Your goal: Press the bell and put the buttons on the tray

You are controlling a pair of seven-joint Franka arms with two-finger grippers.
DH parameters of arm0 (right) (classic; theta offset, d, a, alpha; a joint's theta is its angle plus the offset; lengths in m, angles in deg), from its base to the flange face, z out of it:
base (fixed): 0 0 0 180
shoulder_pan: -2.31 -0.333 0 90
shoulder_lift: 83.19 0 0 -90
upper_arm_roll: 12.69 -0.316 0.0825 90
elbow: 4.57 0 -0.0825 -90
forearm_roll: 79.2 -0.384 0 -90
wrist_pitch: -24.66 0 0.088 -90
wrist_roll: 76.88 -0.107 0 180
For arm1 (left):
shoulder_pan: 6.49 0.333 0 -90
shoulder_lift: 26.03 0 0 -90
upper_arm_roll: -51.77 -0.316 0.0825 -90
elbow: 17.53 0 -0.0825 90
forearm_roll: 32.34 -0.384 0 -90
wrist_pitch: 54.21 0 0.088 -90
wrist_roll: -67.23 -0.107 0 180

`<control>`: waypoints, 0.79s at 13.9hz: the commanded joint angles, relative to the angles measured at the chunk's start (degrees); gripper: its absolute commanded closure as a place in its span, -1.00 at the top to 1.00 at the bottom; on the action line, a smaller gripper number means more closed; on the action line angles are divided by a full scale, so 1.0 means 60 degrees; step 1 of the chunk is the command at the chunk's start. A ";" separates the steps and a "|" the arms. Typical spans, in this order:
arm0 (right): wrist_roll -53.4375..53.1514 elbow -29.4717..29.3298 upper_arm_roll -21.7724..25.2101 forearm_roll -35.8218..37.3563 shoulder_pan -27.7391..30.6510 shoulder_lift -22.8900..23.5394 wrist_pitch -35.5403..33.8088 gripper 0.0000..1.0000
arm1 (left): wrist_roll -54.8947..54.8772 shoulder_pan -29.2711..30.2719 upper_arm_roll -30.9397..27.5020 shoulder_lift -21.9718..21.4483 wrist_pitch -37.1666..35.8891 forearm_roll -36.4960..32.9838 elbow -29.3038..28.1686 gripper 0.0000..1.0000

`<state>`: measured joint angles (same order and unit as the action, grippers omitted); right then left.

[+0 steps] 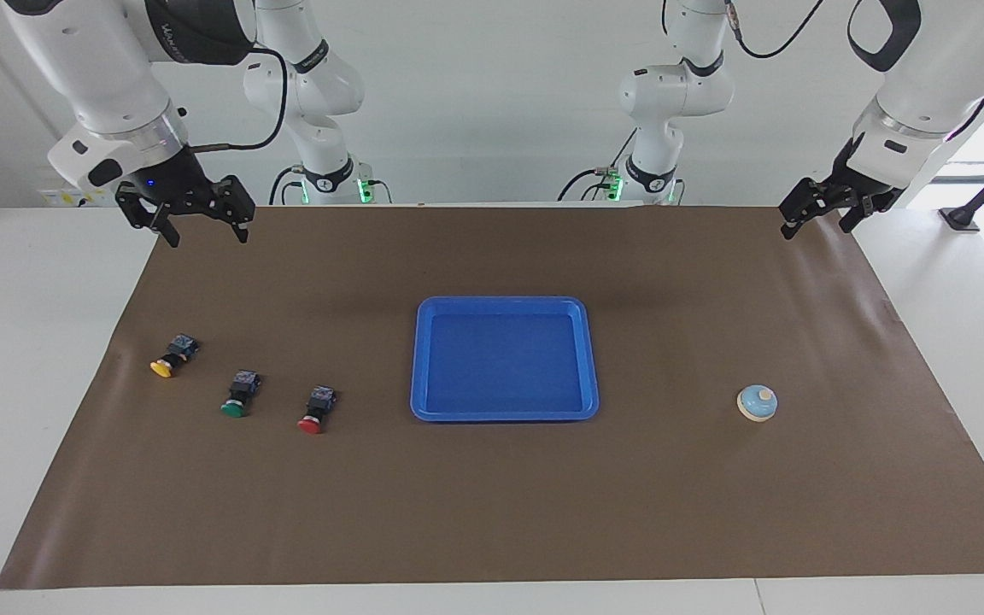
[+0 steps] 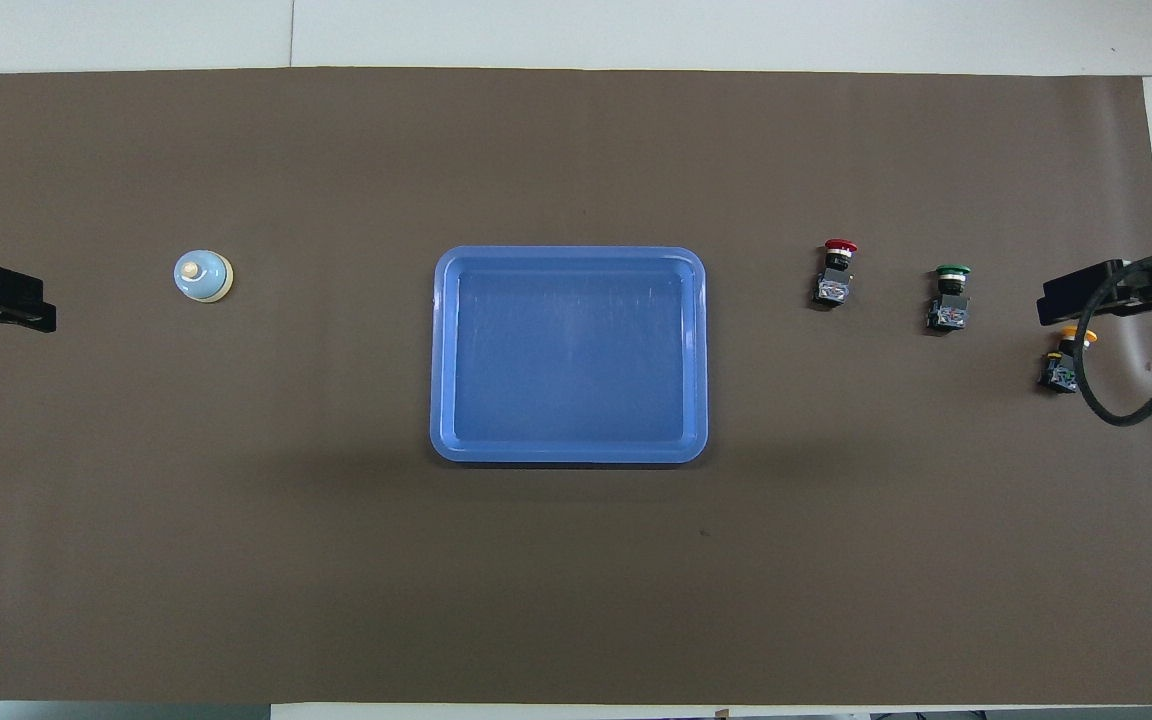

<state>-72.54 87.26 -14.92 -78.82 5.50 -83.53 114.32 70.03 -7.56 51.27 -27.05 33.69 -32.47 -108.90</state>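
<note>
We are looking at a table covered by a brown mat (image 1: 492, 512), with the blue tray (image 1: 505, 414) lying flat near the middle of it and holding nothing. The bell (image 1: 757, 403) is sitting upright on the mat toward the left arm's end of the table, well apart from the tray. The three buttons are lying on their sides in a row toward the right arm's end, none of them touching another or the tray: the red button (image 1: 315, 410) is lying nearest the tray, the green button (image 1: 240, 395) beside it, and the yellow button (image 1: 172, 356) outermost and slightly nearer to the robots than the other two.

We are seeing the right gripper (image 1: 202, 232) hanging in the air over the mat's edge at its own end of the table, with its fingers spread apart and holding nothing. The left gripper (image 1: 817, 220) is hanging over the mat's corner at the other end, clear of the bell; it is set open. Neither gripper is touching any object.
</note>
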 commanded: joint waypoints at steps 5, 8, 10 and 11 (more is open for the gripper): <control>0.0112 0.0046 -0.0008 0.0069 0.0039 -0.0075 -0.0119 1.00 | 0.0076 -0.0099 -0.0019 -0.0066 0.0304 -0.0125 -0.0019 1.00; 0.0112 0.0046 -0.0023 0.0069 0.0039 -0.0075 -0.0119 1.00 | 0.0060 -0.0085 -0.0005 0.0430 0.0833 -0.0140 -0.0078 0.14; 0.0112 0.0046 -0.0023 0.0069 0.0039 -0.0075 -0.0119 1.00 | 0.0075 -0.0070 -0.0005 0.1044 0.1388 -0.0140 -0.0064 -1.00; 0.0112 0.0046 -0.0023 0.0069 0.0039 -0.0075 -0.0119 1.00 | 0.0075 -0.0070 -0.0005 0.1352 0.1681 -0.0140 -0.0049 -1.00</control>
<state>-72.54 87.26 -14.92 -78.82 5.50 -83.53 114.32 70.03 -7.60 51.37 -22.88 40.33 -32.47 -109.59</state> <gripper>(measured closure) 0.000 0.476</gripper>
